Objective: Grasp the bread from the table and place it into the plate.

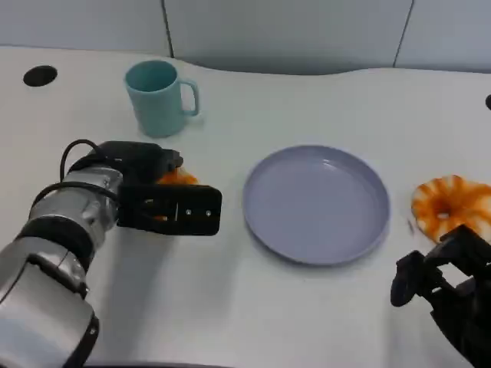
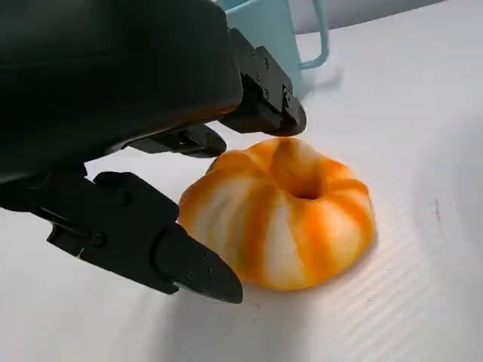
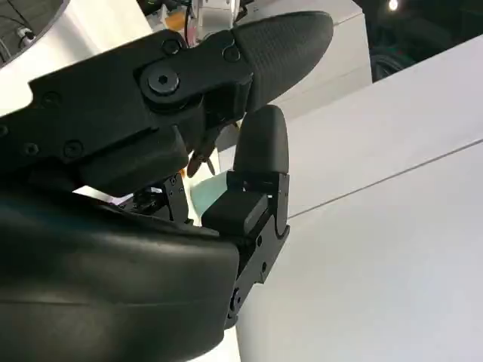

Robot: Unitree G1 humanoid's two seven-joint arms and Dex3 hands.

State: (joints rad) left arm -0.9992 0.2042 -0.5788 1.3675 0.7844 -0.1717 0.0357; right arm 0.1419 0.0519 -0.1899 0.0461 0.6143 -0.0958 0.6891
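Observation:
An orange-and-white striped ring bread (image 1: 178,178) lies on the white table left of the lilac plate (image 1: 318,205). My left hand (image 1: 161,199) sits over it and covers most of it. In the left wrist view the bread (image 2: 294,211) rests on the table between the spread black fingers (image 2: 189,264) of my left hand (image 2: 113,98), which reach along both its sides without lifting it. A second striped bread (image 1: 449,203) lies right of the plate. My right hand (image 1: 445,284) hovers just in front of it, holding nothing, with the fingers (image 3: 260,151) closed.
A light blue mug (image 1: 157,97) stands at the back left, just beyond my left hand, and its base (image 2: 264,23) sits close behind the bread. A dark round hole (image 1: 40,75) marks the table's far left. The plate holds nothing.

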